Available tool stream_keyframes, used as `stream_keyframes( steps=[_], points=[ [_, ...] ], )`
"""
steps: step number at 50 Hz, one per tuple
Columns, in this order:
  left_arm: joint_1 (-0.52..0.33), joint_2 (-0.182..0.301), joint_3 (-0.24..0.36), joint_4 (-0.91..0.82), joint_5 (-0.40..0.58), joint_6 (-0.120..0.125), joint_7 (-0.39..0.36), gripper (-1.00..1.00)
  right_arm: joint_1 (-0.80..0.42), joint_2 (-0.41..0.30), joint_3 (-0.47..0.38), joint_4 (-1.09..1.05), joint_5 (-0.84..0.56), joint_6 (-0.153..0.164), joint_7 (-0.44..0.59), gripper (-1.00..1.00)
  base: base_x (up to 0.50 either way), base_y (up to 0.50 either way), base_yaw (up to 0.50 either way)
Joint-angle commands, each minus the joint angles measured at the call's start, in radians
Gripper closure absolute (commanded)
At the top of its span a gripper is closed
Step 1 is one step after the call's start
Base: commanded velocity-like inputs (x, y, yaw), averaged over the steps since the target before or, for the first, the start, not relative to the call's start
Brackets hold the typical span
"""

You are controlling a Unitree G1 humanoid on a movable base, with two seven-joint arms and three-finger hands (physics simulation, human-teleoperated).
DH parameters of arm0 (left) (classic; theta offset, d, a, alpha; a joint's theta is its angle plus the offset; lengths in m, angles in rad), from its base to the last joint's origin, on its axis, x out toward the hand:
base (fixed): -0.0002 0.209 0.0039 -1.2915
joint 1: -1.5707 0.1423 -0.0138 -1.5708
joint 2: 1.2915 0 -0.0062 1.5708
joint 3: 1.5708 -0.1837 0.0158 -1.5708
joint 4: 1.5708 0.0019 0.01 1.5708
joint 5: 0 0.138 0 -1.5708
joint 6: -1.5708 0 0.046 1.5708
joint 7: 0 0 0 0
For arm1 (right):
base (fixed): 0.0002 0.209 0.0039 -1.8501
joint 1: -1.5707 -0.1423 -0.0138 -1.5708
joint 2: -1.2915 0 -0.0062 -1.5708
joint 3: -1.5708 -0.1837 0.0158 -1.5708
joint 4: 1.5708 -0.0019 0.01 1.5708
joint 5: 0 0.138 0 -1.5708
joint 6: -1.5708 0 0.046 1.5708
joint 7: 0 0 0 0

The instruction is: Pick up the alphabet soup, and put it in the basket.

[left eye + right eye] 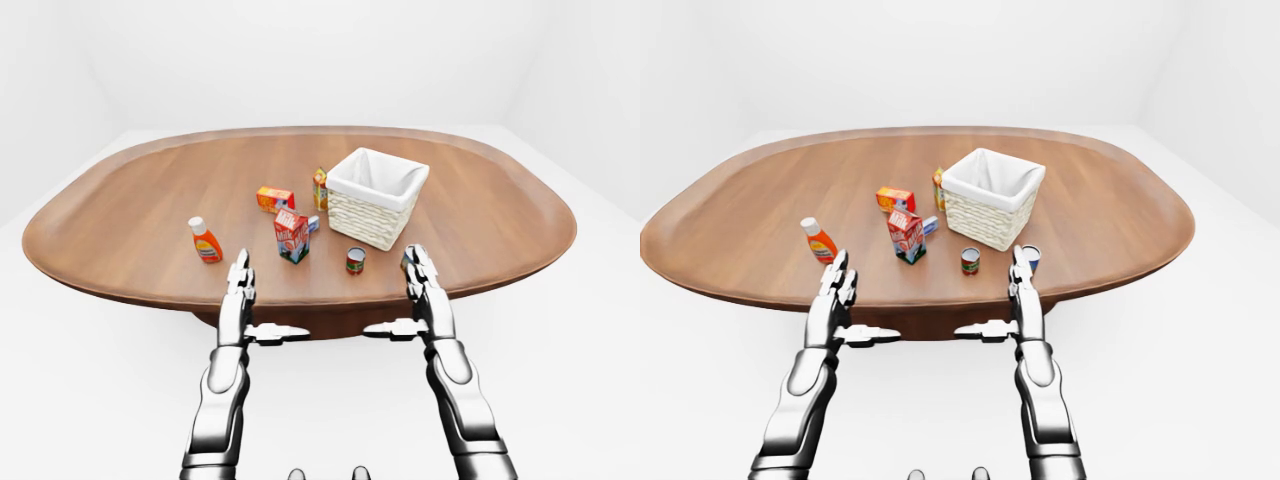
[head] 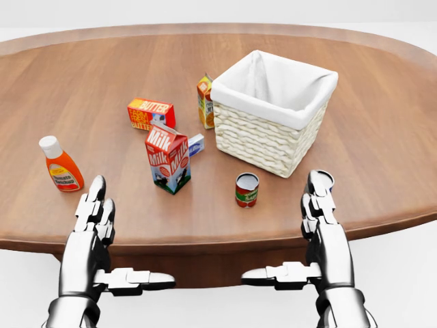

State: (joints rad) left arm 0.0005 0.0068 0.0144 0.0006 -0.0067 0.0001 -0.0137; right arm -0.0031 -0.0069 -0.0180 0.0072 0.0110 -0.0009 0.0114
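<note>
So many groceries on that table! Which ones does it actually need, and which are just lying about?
Needed:
- alphabet soup can, standing upright
- white-lined wicker basket

Just lying about:
- milk carton
- butter box
- orange sauce bottle
- small juice carton
- another can, behind the right hand

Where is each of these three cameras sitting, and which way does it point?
Head view: on the head, tilted down at the table; basket, soup can; both hands, left hand, right hand.
Left-eye view: on the head, wider, looking ahead over both forearms.
Right-eye view: beside it, nearly the same picture.
All three share the basket and can.
</note>
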Motion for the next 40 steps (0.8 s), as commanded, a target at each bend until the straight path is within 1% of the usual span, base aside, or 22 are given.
stream_keyframes(
  steps=[1,3,6,7,9,10,15,17,19,21,23,24,29,30,32,33,34,35,40],
  points=[
    [0.000,0.011,0.024,0.003,-0.011,-0.002,-0.020,-1.00,-0.007,-0.011,-0.028,0.022,0.023,-0.008,0.019,-1.00,0.00,0.00,0.00],
    [-0.001,0.011,0.025,0.007,-0.013,-0.004,-0.020,-1.00,0.001,-0.010,-0.019,0.002,0.018,0.002,0.017,-1.00,0.00,0.00,0.00],
    [-0.001,0.011,0.024,0.007,-0.014,-0.004,-0.020,-1.00,0.000,-0.010,-0.020,0.003,0.018,0.002,0.018,-1.00,0.00,0.00,0.00],
    [-0.002,0.011,0.024,0.006,-0.014,-0.003,-0.020,-1.00,-0.004,-0.012,-0.022,0.012,0.019,-0.003,0.019,-1.00,0.00,0.00,0.00],
    [-0.004,0.011,0.026,0.010,-0.015,-0.006,-0.019,-1.00,-0.003,-0.011,-0.023,0.011,0.019,-0.003,0.018,-1.00,0.00,0.00,0.00],
    [-0.007,0.012,0.027,0.019,-0.016,-0.011,-0.019,-1.00,-0.001,-0.011,-0.022,0.005,0.019,-0.001,0.017,-1.00,0.00,0.00,0.00],
    [-0.006,0.013,0.036,-0.006,-0.031,0.004,-0.019,-1.00,0.002,-0.013,-0.026,-0.020,0.014,0.000,0.011,-1.00,0.00,0.00,0.00],
    [-0.004,0.014,0.039,-0.013,-0.041,0.009,-0.023,-1.00,0.006,-0.013,-0.027,-0.037,0.014,0.004,0.009,-1.00,0.00,0.00,0.00],
    [-0.001,0.015,0.045,-0.035,-0.051,0.016,-0.022,-1.00,0.014,-0.013,-0.028,-0.074,0.010,0.017,0.004,-1.00,0.00,0.00,0.00],
    [-0.002,0.018,0.060,-0.059,-0.072,0.029,-0.021,-1.00,0.018,-0.016,-0.033,-0.110,0.004,0.024,-0.001,-1.00,0.00,0.00,0.00],
    [-0.002,0.019,0.060,-0.060,-0.073,0.030,-0.021,-1.00,0.018,-0.015,-0.034,-0.112,0.003,0.025,-0.001,-1.00,0.00,0.00,0.00],
    [0.000,0.021,0.071,-0.094,-0.091,0.046,-0.021,-1.00,0.021,-0.019,-0.041,-0.138,0.003,0.031,-0.003,-1.00,0.00,0.00,0.00],
    [0.000,0.022,0.072,-0.096,-0.092,0.048,-0.020,-1.00,0.021,-0.018,-0.042,-0.140,0.002,0.032,-0.002,-1.00,0.00,0.00,0.00],
    [0.012,0.023,0.087,-0.176,-0.124,0.087,-0.019,-1.00,0.034,-0.018,-0.044,-0.217,0.004,0.074,-0.004,-1.00,0.00,0.00,0.00],
    [0.014,0.027,0.088,-0.195,-0.120,0.086,-0.023,-1.00,0.034,-0.018,-0.051,-0.239,0.003,0.082,-0.006,-1.00,0.00,0.00,0.00],
    [0.014,0.027,0.088,-0.200,-0.114,0.079,-0.021,-1.00,0.034,-0.018,-0.053,-0.245,0.004,0.086,-0.006,-1.00,0.00,0.00,0.00],
    [0.016,0.028,0.090,-0.209,-0.114,0.080,-0.022,-1.00,0.036,-0.017,-0.055,-0.253,0.004,0.088,-0.006,-1.00,0.00,0.00,0.00],
    [0.018,0.027,0.091,-0.226,-0.116,0.087,-0.022,-1.00,0.036,-0.017,-0.057,-0.258,0.006,0.088,-0.005,-1.00,0.00,0.00,0.00],
    [0.019,0.028,0.103,-0.259,-0.125,0.087,-0.023,-1.00,0.036,-0.019,-0.069,-0.291,0.011,0.088,-0.005,-1.00,0.00,0.00,0.00]
  ],
)
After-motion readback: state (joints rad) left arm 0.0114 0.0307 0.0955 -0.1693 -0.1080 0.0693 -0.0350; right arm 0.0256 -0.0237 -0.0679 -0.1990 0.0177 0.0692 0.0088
